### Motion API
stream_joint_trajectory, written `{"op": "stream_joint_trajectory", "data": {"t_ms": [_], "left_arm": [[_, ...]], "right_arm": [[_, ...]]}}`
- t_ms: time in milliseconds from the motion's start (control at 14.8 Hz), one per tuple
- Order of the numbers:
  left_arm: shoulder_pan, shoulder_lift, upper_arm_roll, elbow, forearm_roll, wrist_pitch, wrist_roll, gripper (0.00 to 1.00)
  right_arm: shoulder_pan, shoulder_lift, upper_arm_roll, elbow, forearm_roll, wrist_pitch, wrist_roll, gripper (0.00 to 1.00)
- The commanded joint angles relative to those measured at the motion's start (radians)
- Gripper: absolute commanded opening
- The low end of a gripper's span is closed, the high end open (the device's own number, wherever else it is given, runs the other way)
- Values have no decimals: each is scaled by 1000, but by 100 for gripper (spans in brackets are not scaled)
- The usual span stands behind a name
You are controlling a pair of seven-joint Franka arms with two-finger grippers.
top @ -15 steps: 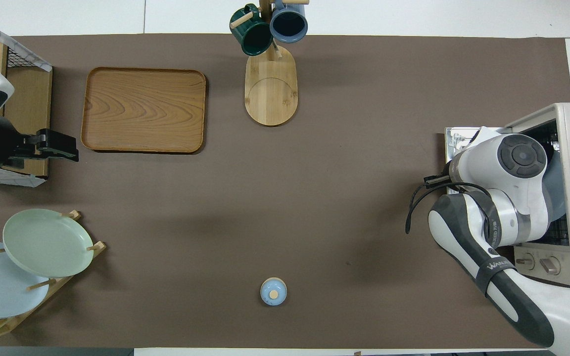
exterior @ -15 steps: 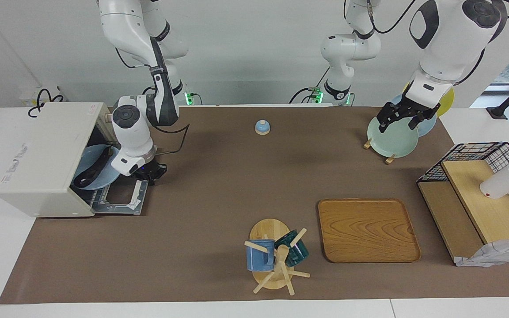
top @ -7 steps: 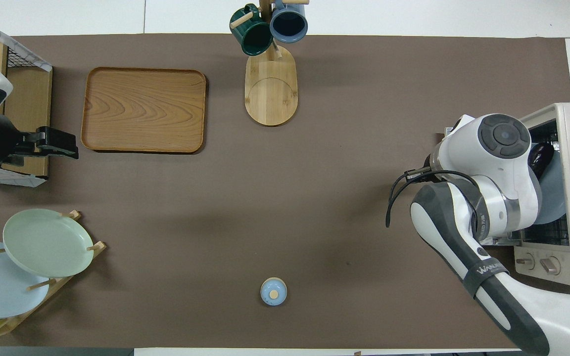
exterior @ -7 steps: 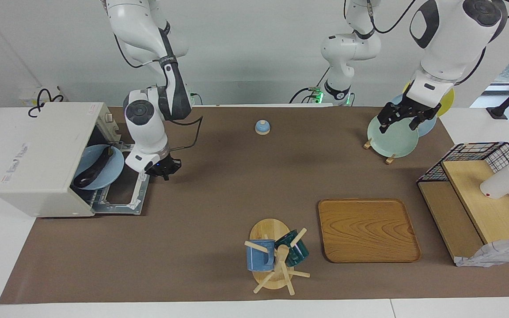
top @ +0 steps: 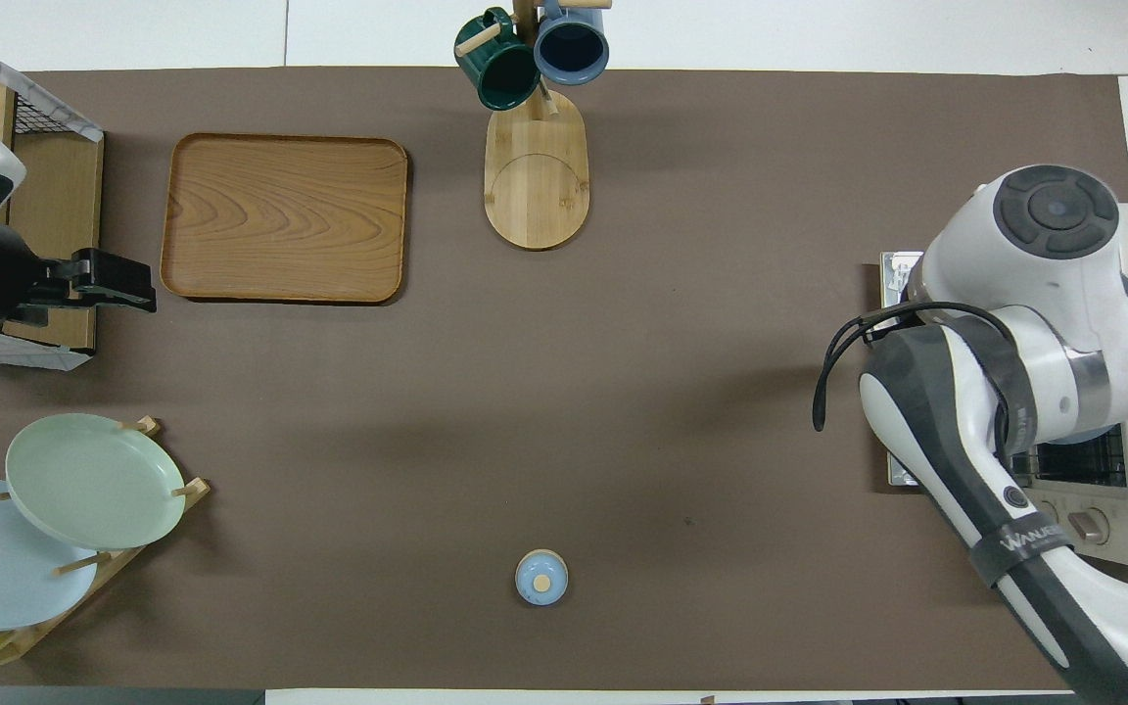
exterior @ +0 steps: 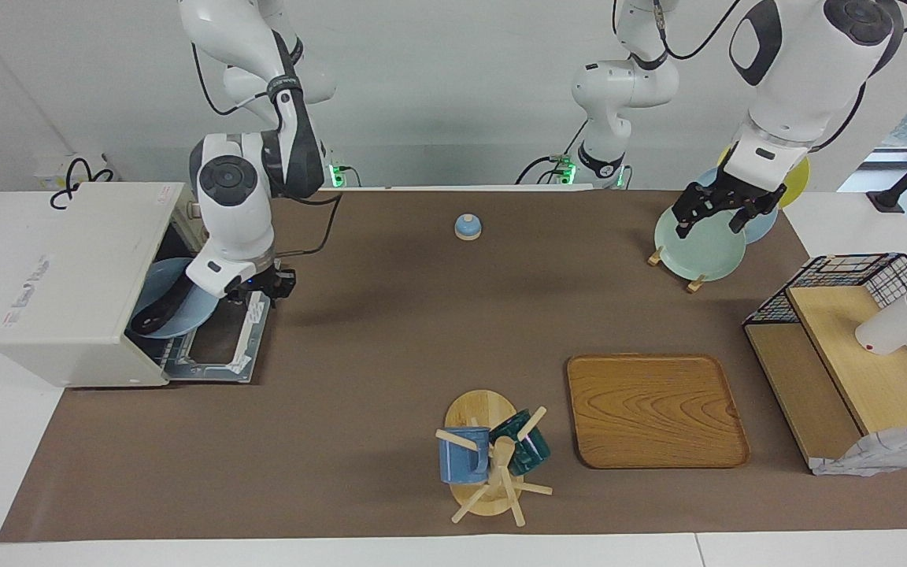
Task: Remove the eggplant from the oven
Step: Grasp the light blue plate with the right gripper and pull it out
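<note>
The eggplant (exterior: 162, 309) lay on a blue plate (exterior: 178, 316) inside the oven (exterior: 75, 283), its long axis running out toward the open door. The right gripper (exterior: 260, 290) hung over that door just beside it; I could not tell how wide its jaws stood. The left gripper (exterior: 720, 206), jaws wide, waited well apart.

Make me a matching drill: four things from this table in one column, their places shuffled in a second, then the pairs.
1. eggplant
2. two mugs
3. green plate
4. oven door

A. leaning in the wooden rack
B. folded down flat on the mat
C. on the blue plate in the oven
D. hanging on the peg stand

Pairs: 1-C, 2-D, 3-A, 4-B
</note>
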Motion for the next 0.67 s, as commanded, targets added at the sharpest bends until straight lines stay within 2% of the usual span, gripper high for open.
{"op": "stream_joint_trajectory", "data": {"t_ms": [0,202,607], "left_arm": [[6,7,-6,9,-13,15,15,100],[4,4,-6,6,-15,15,14,100],[9,4,-6,6,-15,12,6,100]], "right_arm": [[-63,-21,9,-40,-31,0,-5,48],[-111,-40,9,-110,-30,78,-49,48],[-139,-55,9,-163,-28,111,-137,47]]}}
